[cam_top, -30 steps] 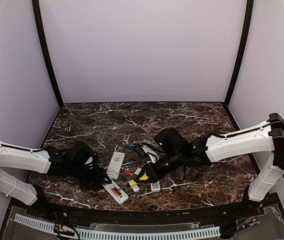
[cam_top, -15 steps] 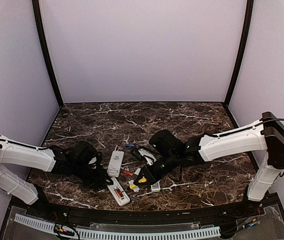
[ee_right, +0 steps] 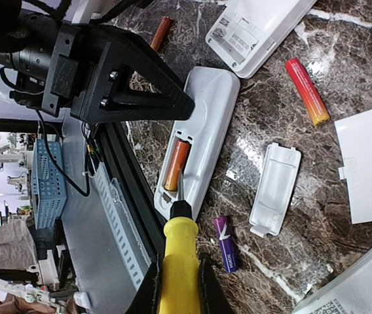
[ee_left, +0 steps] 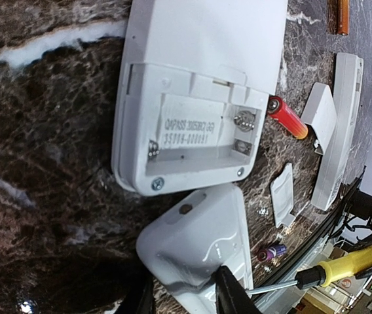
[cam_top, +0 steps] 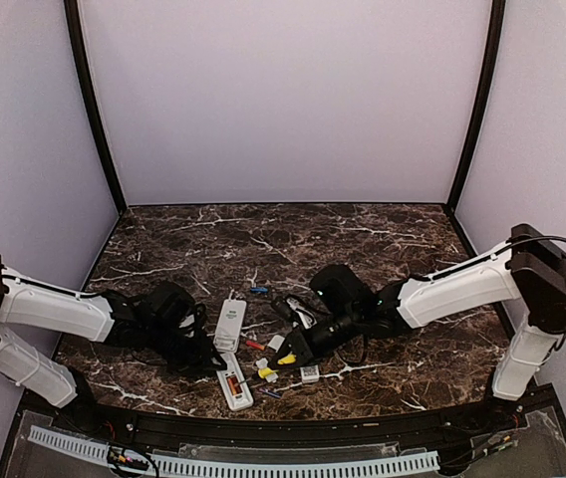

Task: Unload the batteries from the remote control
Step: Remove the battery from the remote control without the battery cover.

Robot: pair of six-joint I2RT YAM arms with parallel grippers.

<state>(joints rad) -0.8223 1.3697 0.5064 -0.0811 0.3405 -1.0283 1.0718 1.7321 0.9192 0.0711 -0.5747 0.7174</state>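
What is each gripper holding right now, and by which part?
Right gripper clamps the screwdriver by its yellow handle. Left gripper straddles the end of the narrow remote; a firm grip cannot be told.

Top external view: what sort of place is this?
Most likely a robot test cell in a laboratory: plain lilac walls on a black frame enclose one marble-patterned table, the left arm and right arm stand at its near edge, and a slotted cable duct runs along the front.
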